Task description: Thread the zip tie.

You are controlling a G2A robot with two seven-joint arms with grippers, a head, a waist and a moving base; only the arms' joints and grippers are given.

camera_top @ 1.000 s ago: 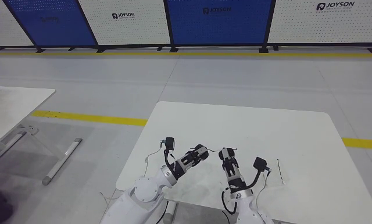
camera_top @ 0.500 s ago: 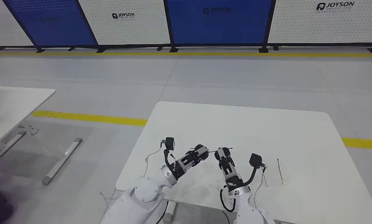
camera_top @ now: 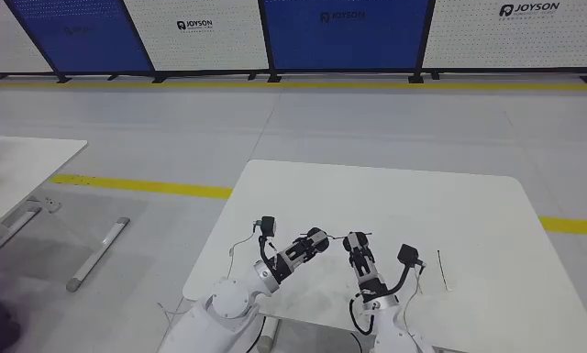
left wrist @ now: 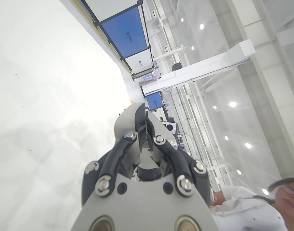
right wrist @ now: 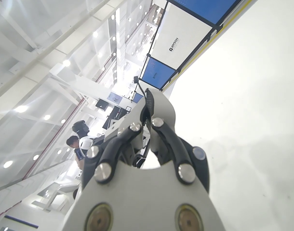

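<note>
Threading looks underway: your left gripper (left wrist: 145, 116) and right gripper (right wrist: 148, 99) both clench the zip tie (right wrist: 136, 79) above the counter (camera_top: 385, 197); next, you'd need tail lined with head.

You're seeing the zip tie (right wrist: 136, 78) showing black. The right gripper (right wrist: 148, 96) is showing light grey shells, black ribbed pads (right wrist: 149, 103), black links and silver screw heads; the left gripper (left wrist: 145, 117) is matching it. Your table (camera_top: 413, 197) is reading plain white. The back panels (camera_top: 347, 27) are alternating blue and white, probably dot-perforated. The floor line (camera_top: 138, 185) is running yellow.
</note>
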